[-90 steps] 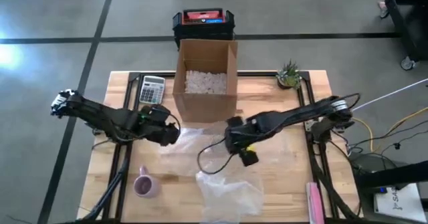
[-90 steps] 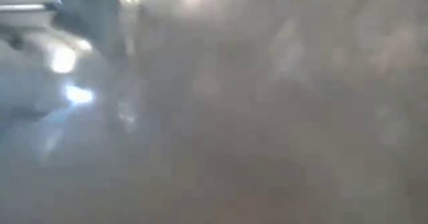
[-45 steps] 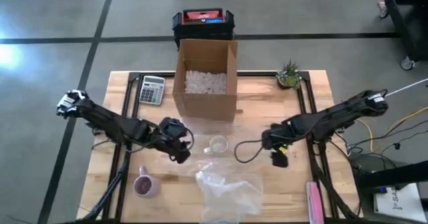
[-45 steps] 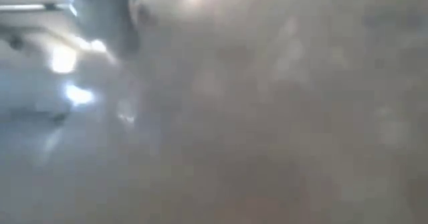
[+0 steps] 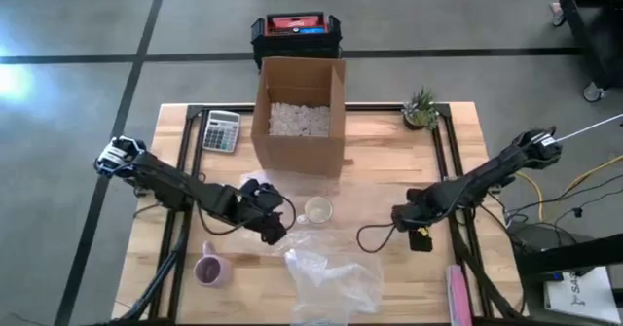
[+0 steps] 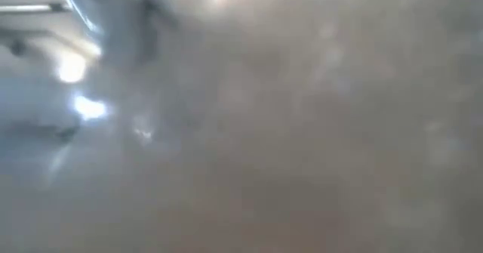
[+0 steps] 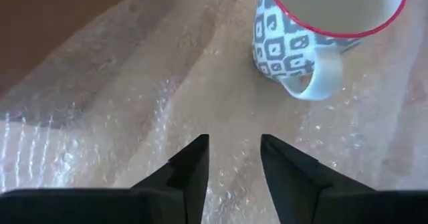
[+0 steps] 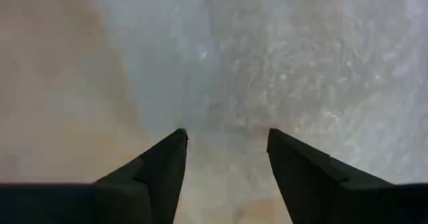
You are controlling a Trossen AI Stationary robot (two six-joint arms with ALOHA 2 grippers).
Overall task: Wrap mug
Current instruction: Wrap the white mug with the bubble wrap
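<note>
Left wrist view: mug upright on bubble wrap, just beyond the parted, empty left claw.

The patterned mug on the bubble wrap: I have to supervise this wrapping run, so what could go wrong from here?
1. The patterned mug stands loose on the bubble wrap; a pull by the open left gripper might tip it.
2. The open right gripper over the sheet's edge may slip on thin film.
3. The pink mug and cardboard box stand close by and could be knocked.
</note>
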